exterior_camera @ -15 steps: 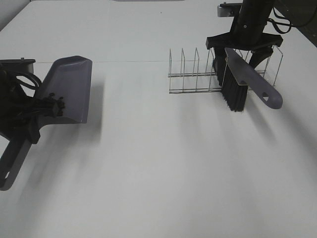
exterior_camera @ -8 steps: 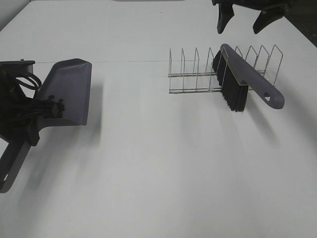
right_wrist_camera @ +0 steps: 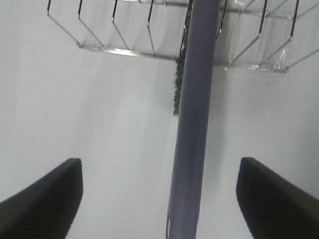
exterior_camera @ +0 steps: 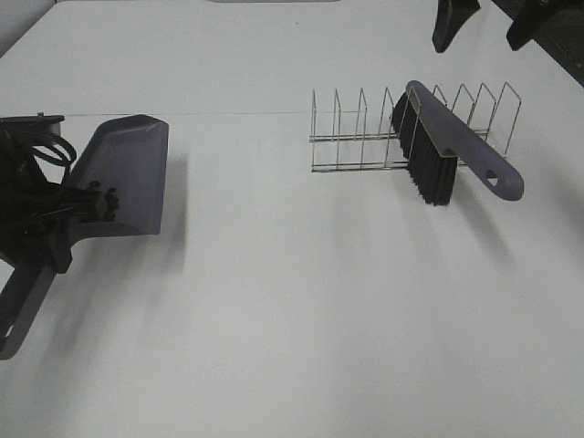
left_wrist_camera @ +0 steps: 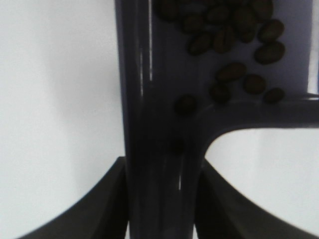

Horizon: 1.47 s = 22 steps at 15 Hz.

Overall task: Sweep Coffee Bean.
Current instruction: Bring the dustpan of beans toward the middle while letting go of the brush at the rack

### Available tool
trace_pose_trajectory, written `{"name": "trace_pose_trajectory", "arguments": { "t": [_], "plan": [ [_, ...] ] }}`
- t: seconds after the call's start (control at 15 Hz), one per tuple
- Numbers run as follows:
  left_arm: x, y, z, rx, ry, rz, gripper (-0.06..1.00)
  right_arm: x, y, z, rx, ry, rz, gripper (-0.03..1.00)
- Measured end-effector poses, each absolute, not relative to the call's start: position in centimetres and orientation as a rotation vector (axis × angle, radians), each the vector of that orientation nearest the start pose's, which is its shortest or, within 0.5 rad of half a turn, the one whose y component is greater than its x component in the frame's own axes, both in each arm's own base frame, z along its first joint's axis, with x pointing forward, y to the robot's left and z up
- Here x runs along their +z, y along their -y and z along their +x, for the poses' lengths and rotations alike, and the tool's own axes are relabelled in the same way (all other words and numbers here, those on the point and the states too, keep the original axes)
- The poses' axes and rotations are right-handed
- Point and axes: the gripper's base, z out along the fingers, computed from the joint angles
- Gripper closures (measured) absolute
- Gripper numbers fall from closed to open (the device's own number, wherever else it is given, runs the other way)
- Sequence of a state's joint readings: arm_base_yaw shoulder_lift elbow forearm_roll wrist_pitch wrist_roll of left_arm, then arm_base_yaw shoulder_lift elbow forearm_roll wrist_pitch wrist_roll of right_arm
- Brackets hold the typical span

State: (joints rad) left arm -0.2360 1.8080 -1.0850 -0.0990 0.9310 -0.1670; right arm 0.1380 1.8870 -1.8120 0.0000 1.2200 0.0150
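The coffee beans [left_wrist_camera: 234,40] lie in a cluster inside the grey dustpan [exterior_camera: 123,173], near where its handle [left_wrist_camera: 154,149] joins; they show as dark specks in the exterior view. My left gripper [exterior_camera: 55,214] is shut on the dustpan handle and holds the pan at the table's left; the left wrist view shows it too [left_wrist_camera: 159,199]. The brush [exterior_camera: 447,146], grey with black bristles, rests in the wire rack [exterior_camera: 351,137]. My right gripper [exterior_camera: 490,18] is open and empty, raised above and behind the brush. The right wrist view shows the brush handle [right_wrist_camera: 194,139] below it.
The wire rack [right_wrist_camera: 149,50] stands at the back right of the white table [exterior_camera: 292,301]. The dustpan's long handle [exterior_camera: 23,301] reaches toward the front left edge. A thin seam line [exterior_camera: 237,113] crosses the table behind the rack.
My right gripper has risen up and away to the back right. The brush stays in the rack. The dustpan has shifted only slightly.
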Motion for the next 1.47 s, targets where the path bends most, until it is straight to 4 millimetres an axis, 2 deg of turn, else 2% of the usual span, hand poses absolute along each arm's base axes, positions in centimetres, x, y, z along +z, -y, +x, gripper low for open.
{"name": "trace_pose_trajectory", "arguments": {
  "t": [0.2, 0.27, 0.47, 0.67, 0.73, 0.8, 0.87, 1.13, 1.47],
  "plan": [
    [16.7, 8.2, 31.0, -0.13, -3.142, 0.011, 0.61, 31.3, -5.0, 35.9, 0.033, -2.823, -0.179, 0.18],
    [16.7, 8.2, 31.2, -0.137, -3.113, 0.004, 0.61, 30.5, -4.6, 33.0, 0.044, -2.808, -0.176, 0.18],
    [16.5, 8.4, 31.7, -0.14, -3.102, 0.002, 0.61, 29.5, -4.2, 29.9, 0.048, -2.775, -0.172, 0.18],
    [15.7, 8.9, 33.7, -0.141, -3.099, 0.009, 0.61, 28.7, -3.8, 27.1, 0.053, -2.755, -0.169, 0.18],
    [15.5, 8.9, 34.1, -0.141, -3.098, 0.014, 0.61, 28.7, -3.8, 26.7, 0.053, -2.754, -0.169, 0.18],
    [14.5, 9.3, 35.5, -0.14, -3.104, 0.04, 0.61, 29.3, -3.6, 25.7, 0.056, -2.731, -0.167, 0.18],
    [13.8, 9.4, 35.8, -0.148, -3.118, 0.049, 0.61, 29.5, -3.6, 25.5, 0.057, -2.72, -0.167, 0.18],
    [11.0, 9.6, 36.0, -0.142, -3.192, 0.043, 0.61, 30.1, -3.6, 25.1, 0.059, -2.693, -0.165, 0.18],
    [10.3, 9.6, 36.2, -0.139, -3.194, 0.04, 0.61, 30.2, -3.6, 25.0, 0.062, -2.689, -0.164, 0.18]
  ]
}}
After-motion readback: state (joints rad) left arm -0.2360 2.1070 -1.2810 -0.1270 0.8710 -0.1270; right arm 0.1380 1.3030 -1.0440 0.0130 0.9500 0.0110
